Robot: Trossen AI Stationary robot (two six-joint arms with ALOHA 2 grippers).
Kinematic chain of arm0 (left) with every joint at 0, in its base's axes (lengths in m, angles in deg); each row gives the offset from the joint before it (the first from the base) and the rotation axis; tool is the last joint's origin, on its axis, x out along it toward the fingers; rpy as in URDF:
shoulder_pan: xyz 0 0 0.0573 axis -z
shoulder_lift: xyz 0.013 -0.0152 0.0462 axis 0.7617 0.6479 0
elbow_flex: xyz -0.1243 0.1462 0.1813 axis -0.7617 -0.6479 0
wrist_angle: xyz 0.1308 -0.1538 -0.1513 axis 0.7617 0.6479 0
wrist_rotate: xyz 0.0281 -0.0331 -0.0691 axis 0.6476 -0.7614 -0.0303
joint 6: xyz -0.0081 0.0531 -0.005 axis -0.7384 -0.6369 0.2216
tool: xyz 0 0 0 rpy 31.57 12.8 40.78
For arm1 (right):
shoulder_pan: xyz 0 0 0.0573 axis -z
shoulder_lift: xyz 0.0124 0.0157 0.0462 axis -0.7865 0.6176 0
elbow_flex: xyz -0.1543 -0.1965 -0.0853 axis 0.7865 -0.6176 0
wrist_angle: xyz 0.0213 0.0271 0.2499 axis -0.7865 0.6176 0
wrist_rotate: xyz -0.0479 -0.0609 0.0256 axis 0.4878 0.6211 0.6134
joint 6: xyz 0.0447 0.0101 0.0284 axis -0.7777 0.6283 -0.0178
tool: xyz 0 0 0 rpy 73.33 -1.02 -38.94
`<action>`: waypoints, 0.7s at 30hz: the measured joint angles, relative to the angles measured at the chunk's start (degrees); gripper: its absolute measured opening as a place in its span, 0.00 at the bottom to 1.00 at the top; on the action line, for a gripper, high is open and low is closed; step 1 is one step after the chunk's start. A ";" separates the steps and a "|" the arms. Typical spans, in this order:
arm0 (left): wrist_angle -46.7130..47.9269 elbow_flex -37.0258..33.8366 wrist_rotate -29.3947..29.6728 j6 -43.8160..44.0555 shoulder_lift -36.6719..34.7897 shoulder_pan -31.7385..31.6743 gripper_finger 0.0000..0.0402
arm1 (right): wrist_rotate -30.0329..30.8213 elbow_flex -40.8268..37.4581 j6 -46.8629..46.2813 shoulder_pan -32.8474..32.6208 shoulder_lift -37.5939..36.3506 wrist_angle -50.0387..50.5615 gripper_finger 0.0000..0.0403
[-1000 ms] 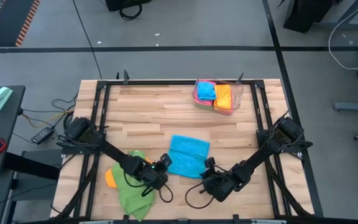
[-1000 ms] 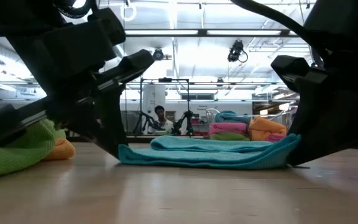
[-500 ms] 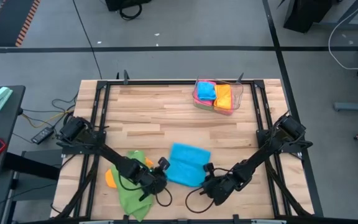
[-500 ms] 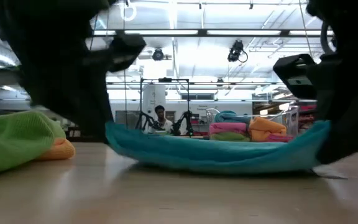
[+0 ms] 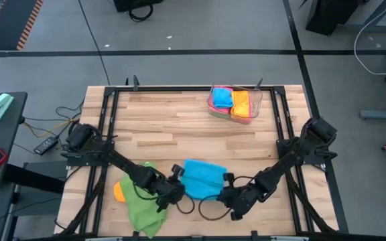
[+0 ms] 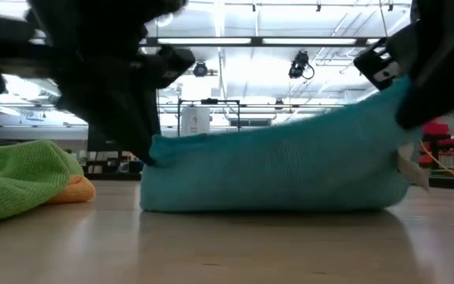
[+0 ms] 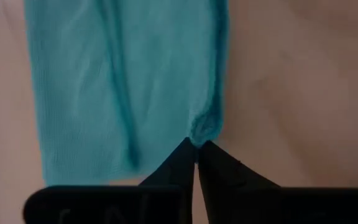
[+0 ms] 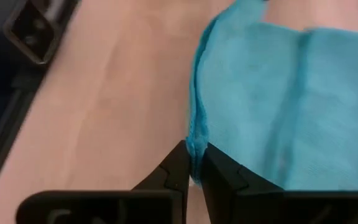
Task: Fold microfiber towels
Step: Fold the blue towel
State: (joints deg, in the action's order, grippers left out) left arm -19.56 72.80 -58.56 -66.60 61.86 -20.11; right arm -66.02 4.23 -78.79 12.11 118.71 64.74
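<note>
Sky-blue towel [image 5: 202,179] lifted near-edge, green towel [image 5: 141,204] crumpled beside

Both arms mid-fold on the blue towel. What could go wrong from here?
1. Both the left gripper and the right gripper pinch only the very edge of the blue towel; a corner may slip out mid-fold.
2. The green towel lies right beside the left arm; the arm could drag it along.
3. The lifted edge sags between the grippers, so the fold may land uneven.
</note>
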 joint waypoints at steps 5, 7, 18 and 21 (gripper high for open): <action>-0.16 0.17 0.20 1.70 0.01 -2.66 0.02 | 0.29 0.00 -3.84 1.26 -1.74 3.93 0.11; -1.02 0.17 0.18 1.75 0.01 -3.47 0.03 | -0.22 0.00 -4.78 1.97 -1.74 4.79 0.11; 1.49 0.17 0.14 2.37 -1.93 -6.38 0.07 | -0.54 0.00 -11.82 5.40 -1.74 11.97 0.11; 1.64 0.22 0.09 2.45 -3.00 -7.69 0.04 | -0.54 -0.02 -12.87 6.49 -1.74 12.28 0.11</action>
State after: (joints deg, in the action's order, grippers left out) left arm -17.92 73.02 -58.47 -64.15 58.85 -27.80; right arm -66.56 4.21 -91.67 18.60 116.97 77.02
